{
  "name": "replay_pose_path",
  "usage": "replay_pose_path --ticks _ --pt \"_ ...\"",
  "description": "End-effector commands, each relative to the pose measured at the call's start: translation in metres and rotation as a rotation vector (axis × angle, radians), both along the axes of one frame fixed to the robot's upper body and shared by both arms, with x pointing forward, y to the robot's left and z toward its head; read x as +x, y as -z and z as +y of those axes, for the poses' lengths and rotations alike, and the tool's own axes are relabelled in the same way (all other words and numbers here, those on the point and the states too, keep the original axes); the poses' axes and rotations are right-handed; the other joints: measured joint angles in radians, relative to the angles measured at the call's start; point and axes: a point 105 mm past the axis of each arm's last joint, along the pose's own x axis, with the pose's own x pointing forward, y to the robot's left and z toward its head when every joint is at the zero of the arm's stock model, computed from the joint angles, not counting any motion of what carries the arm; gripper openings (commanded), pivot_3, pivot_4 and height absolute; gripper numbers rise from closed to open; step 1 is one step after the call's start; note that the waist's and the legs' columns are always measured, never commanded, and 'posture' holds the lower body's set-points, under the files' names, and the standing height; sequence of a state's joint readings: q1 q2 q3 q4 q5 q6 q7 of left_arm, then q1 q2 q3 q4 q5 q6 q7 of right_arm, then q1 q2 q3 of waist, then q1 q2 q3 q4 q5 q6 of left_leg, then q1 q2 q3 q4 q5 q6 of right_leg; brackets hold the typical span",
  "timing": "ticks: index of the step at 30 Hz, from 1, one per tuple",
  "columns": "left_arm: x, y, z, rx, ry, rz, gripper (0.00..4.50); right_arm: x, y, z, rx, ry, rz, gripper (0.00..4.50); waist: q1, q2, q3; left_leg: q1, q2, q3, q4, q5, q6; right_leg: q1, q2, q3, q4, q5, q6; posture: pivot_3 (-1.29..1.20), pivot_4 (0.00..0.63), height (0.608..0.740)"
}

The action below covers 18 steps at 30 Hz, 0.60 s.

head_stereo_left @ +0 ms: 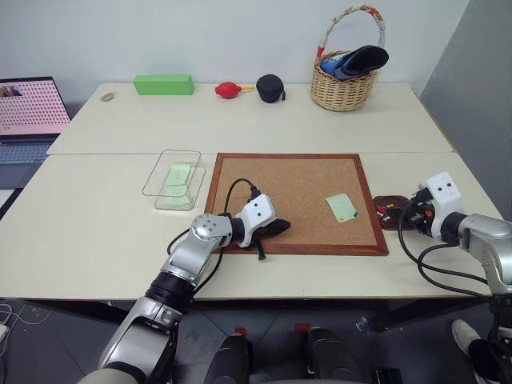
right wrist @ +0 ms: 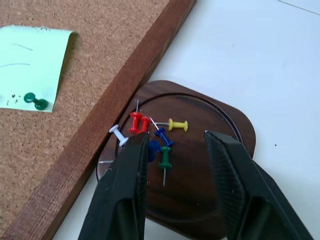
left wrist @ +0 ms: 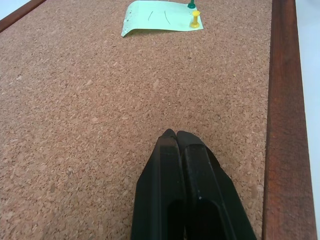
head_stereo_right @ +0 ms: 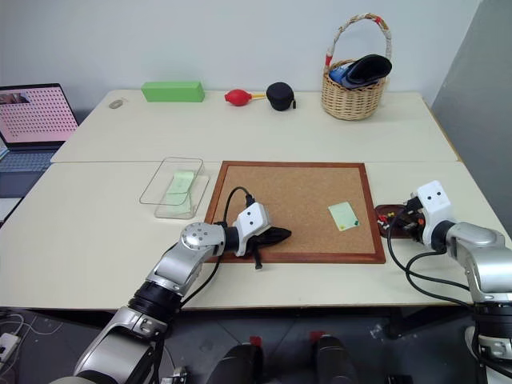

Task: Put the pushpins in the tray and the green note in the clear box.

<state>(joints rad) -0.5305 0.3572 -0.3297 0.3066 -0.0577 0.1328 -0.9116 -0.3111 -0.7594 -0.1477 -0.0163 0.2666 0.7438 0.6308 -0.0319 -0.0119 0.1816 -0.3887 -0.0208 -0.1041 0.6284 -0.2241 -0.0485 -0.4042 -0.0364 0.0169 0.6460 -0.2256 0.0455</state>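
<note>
Pale tabletop, with corkboard [head_stereo_left: 292,200] at centre. Green note [head_stereo_left: 341,207] lying near corkboard's right edge, long axis slanting toward that edge, with green pushpin [right wrist: 35,101] stuck at one corner; left wrist view adds yellow pushpin [left wrist: 194,19] beside it. Right gripper [right wrist: 176,145] above tray [right wrist: 227,120], just off corkboard's right edge, fingers parted, empty, over several loose pins. Left gripper [left wrist: 172,137] pressed closed, empty, low on corkboard, aimed toward note. Right arm nearer to note. Clear box [head_stereo_left: 172,178] left of corkboard, already holding one green slip.
</note>
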Motion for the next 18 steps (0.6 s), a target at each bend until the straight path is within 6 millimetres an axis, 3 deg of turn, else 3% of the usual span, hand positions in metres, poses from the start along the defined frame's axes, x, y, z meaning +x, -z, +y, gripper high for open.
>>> replay_pose_path --ticks 1,10,18 --pt "-0.002 0.033 0.014 0.105 -0.046 0.084 0.0 0.003 -0.021 -0.006 -0.023 0.007 -0.068 1.89 0.0 0.0 0.0 0.0 0.0 0.0 0.0 0.0 0.0 0.0 0.0 0.0 0.0 0.0 0.0 0.0 0.15 0.74" --pt "-0.002 0.034 0.013 0.103 -0.041 0.08 0.0 0.002 -0.009 -0.004 -0.127 -0.017 -0.072 1.89 0.001 0.0 -0.001 0.0 0.0 0.0 0.0 0.0 0.0 0.0 0.0 0.0 0.0 0.0 0.0 0.0 0.15 0.74" --pt "-0.002 0.034 0.012 0.102 -0.04 0.077 0.0 0.004 -0.01 -0.004 -0.136 -0.008 -0.094 1.89 0.002 0.0 -0.001 0.0 0.0 0.0 0.0 0.0 0.0 0.0 0.0 0.0 0.0 0.0 0.0 0.0 0.15 0.74"
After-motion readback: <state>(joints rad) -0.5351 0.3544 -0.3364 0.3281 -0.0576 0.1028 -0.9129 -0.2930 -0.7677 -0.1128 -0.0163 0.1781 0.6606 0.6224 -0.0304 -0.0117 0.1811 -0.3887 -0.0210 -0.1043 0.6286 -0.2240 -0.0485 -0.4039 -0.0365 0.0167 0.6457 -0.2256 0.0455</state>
